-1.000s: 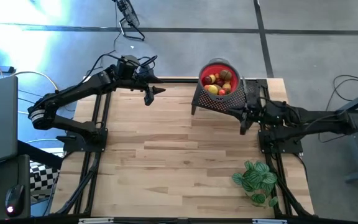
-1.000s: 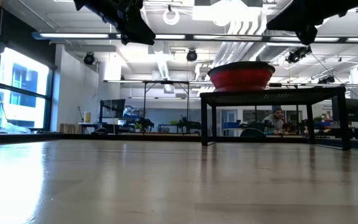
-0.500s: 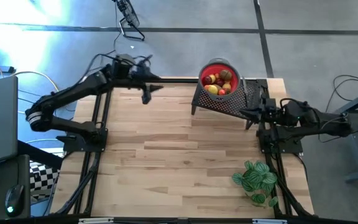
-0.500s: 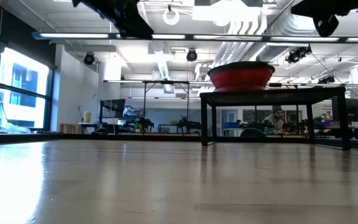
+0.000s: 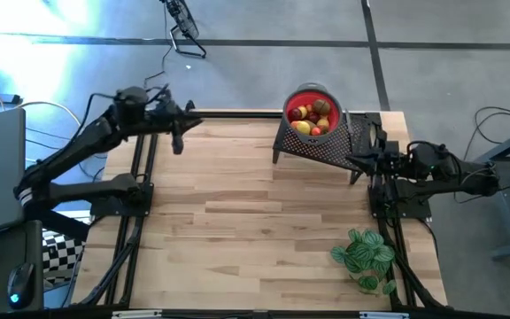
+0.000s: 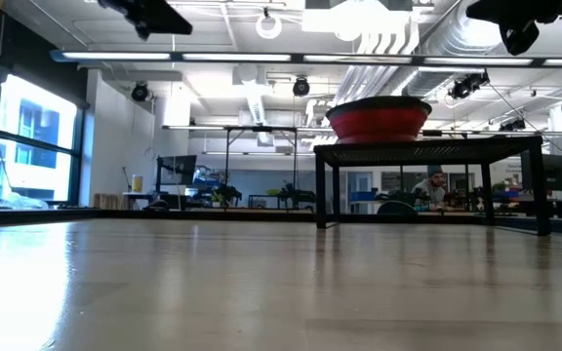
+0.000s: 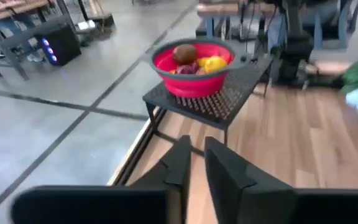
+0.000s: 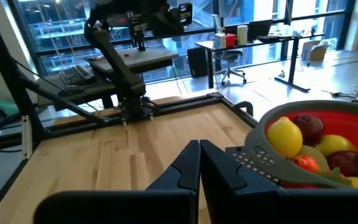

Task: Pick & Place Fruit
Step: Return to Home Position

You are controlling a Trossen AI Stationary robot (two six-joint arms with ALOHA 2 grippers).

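The fruit [image 5: 311,115], several small yellow, red and brown pieces, lies heaped in a red bowl [image 5: 311,90]. The bowl rests by its base on a black mesh stand [image 5: 321,146] at the table's far edge. In the left wrist view the fruit [image 7: 197,59] shows well ahead of my left gripper [image 7: 197,146]. That gripper [image 5: 179,142] hovers near the far left corner, its fingers almost together and holding nothing. My right gripper [image 5: 355,167] is shut and holds nothing, beside the stand's near right corner, with the fruit [image 8: 309,140] close by.
A green leafy plant [image 5: 364,257] lies near the table's near right corner. Both arms' black frames run along the left and right edges. The wooden top between them is bare except for the stand and the plant. In the low view the stand [image 6: 427,151] rises on thin legs.
My left gripper has drawn back from the bowl toward the table's left edge, staying high, and its fingers have come together. My right gripper has pulled back a little toward the right edge. The bowl and the fruit have kept still.
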